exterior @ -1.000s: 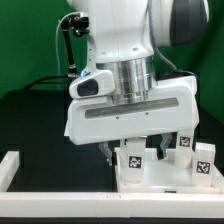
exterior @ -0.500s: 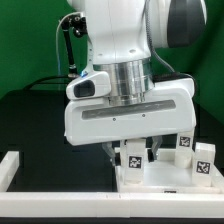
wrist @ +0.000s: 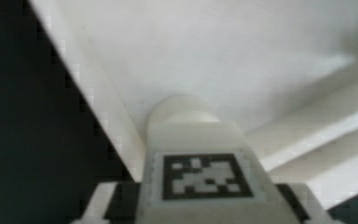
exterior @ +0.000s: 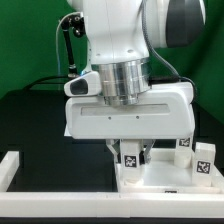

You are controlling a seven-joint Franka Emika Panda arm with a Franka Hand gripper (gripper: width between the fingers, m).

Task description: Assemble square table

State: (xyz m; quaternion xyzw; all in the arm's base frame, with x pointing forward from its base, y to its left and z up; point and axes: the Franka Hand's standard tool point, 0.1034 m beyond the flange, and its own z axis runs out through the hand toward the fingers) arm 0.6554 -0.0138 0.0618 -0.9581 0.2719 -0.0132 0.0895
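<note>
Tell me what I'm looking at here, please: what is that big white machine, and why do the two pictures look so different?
The big white machine is a robot arm. At its lower end sits its gripper, two fingers that pinch things. One picture comes from a camera standing off the arm; the other from a camera on the arm's wrist, looking down between the fingers.

On the black table lies a white square tabletop with a raised rim, and white rails frame the work area. Small white table legs with black-and-white tags stand nearby; one is at the exterior view's right.

The fingers sit on either side of another tagged leg, which stands on the tabletop. They look closed on it, though I cannot be certain the grip is firm.
</note>
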